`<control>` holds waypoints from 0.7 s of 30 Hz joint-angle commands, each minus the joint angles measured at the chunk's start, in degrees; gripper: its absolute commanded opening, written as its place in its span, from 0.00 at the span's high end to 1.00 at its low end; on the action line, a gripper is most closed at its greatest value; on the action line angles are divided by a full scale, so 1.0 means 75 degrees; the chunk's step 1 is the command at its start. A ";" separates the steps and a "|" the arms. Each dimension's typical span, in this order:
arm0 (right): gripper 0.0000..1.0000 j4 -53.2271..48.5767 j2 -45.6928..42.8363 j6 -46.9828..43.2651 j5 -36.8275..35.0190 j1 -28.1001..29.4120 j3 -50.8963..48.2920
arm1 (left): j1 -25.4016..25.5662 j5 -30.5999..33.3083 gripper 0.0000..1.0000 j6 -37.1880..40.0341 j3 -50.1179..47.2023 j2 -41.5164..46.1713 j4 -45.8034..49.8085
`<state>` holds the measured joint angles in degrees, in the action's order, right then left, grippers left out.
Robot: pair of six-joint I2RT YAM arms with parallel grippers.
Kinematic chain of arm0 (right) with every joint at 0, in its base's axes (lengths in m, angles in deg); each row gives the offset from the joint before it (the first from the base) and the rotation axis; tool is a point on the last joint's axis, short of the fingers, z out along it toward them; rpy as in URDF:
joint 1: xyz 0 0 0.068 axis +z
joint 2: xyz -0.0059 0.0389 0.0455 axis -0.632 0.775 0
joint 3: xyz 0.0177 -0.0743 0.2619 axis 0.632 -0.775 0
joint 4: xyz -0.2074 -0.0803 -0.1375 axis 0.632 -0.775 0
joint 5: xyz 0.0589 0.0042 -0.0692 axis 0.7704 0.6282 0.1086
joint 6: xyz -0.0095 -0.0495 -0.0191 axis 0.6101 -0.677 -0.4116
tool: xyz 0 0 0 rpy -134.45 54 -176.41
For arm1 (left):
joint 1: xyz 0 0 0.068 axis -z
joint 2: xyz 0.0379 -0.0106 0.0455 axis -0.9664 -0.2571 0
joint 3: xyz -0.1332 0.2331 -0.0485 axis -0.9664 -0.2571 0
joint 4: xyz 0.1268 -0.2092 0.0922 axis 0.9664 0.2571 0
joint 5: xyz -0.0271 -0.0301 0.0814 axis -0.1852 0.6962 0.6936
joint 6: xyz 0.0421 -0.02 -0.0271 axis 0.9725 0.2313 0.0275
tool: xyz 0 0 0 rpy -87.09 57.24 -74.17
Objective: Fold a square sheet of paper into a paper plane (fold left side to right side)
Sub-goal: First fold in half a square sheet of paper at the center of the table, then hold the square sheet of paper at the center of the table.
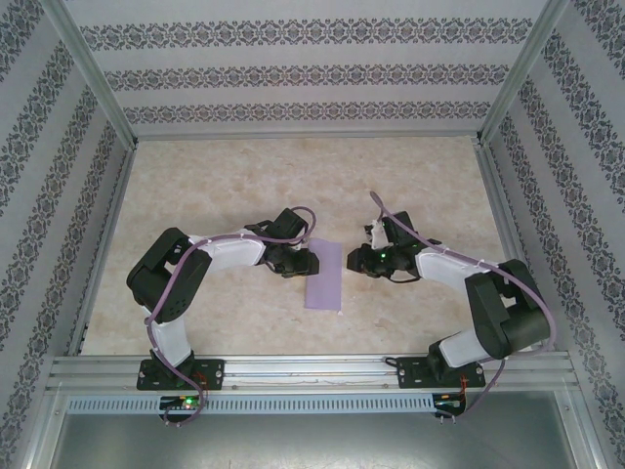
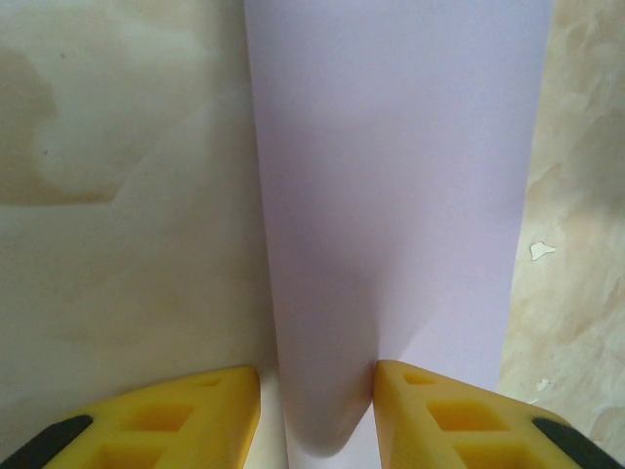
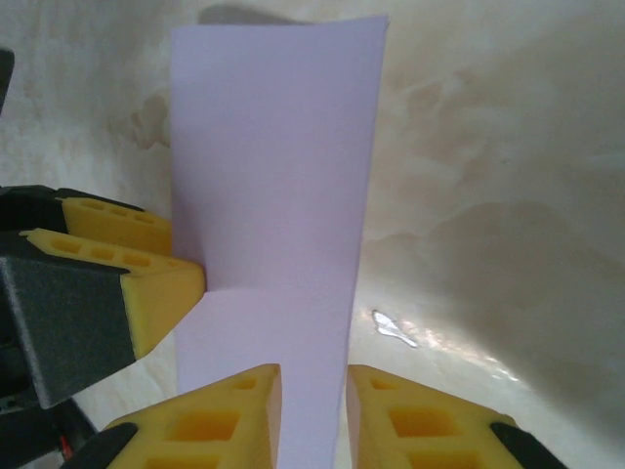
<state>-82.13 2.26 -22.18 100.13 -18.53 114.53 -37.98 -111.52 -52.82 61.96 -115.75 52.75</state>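
The square sheet of paper (image 1: pixel 324 274) lies on the table folded in half, a narrow lilac strip between the two arms. My left gripper (image 1: pixel 298 260) is at its left edge, and in the left wrist view the rounded fold of the sheet (image 2: pixel 391 176) bulges up between its parted yellow fingers (image 2: pixel 317 391), touching the right one. My right gripper (image 1: pixel 354 260) is at the sheet's right edge. Its fingers (image 3: pixel 313 391) stand a little apart, with a strip of the flat sheet (image 3: pixel 273 166) showing between them. The left gripper's fingertips (image 3: pixel 146 283) touch the sheet's left edge.
The table is a pale marbled board (image 1: pixel 225 186) boxed in by patterned walls (image 1: pixel 303 73) and an aluminium frame. A small white fleck (image 3: pixel 391 329) lies on the board just beside the sheet's edge.
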 commanded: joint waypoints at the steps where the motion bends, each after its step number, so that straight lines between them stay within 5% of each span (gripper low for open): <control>1: 0.82 0.0638 0.0342 0.0354 0.0483 0.0243 0.0108 | 0.0019 0.0692 0.61 -0.0044 -0.0396 -0.0755 0.0301; 6: 0.96 0.0981 0.0843 0.0573 0.0463 0.0608 0.0272 | 0.0025 0.0711 0.61 -0.0033 -0.0394 -0.0755 0.0325; 21: 1.00 0.0041 0.1662 0.0124 -0.0534 0.0877 0.0397 | 0.0026 0.0716 0.62 -0.0044 -0.0396 -0.0569 0.0234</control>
<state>-77.57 13.01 -19.05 100.61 -12.67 117.02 -37.98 -111.50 -52.82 61.96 -115.69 52.78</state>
